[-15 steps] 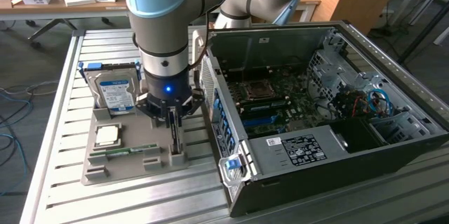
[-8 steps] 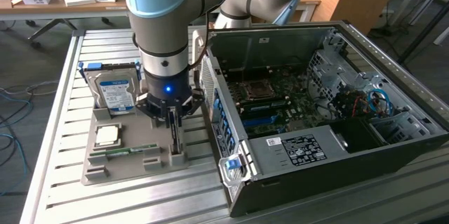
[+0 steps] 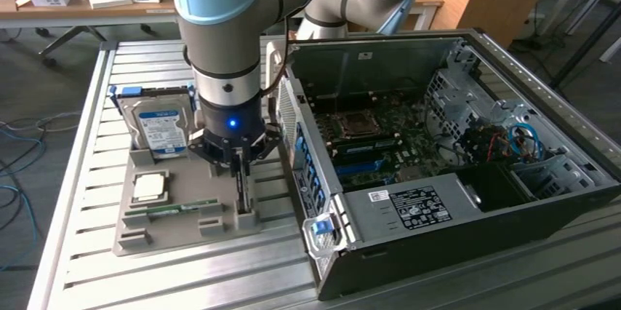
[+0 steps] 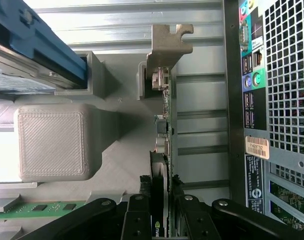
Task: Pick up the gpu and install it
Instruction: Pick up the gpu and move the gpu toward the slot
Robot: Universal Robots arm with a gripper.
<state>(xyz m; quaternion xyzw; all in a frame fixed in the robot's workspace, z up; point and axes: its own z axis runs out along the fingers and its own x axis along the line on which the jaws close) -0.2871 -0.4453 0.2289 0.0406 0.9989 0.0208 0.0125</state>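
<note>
The gpu (image 3: 241, 188) stands on edge in a slot of the grey printed holder (image 3: 145, 236), right beside the open computer case (image 3: 427, 204). My gripper (image 3: 238, 166) comes straight down over it. In the wrist view the gpu (image 4: 163, 125) runs away from the camera as a thin dark board, ending in its silvery metal bracket (image 4: 167, 44). My gripper (image 4: 162, 222) straddles the card's near end, and its black fingers (image 4: 139, 220) press against both faces of the board. The card still sits in its slot.
The holder also carries a hard drive (image 3: 160, 124) with a blue-white label, a processor chip (image 3: 148, 188) and a green memory stick (image 3: 174, 209). The case lies on its side with the motherboard (image 3: 374, 142) exposed. Its rear panel (image 4: 254, 90) is close to the card.
</note>
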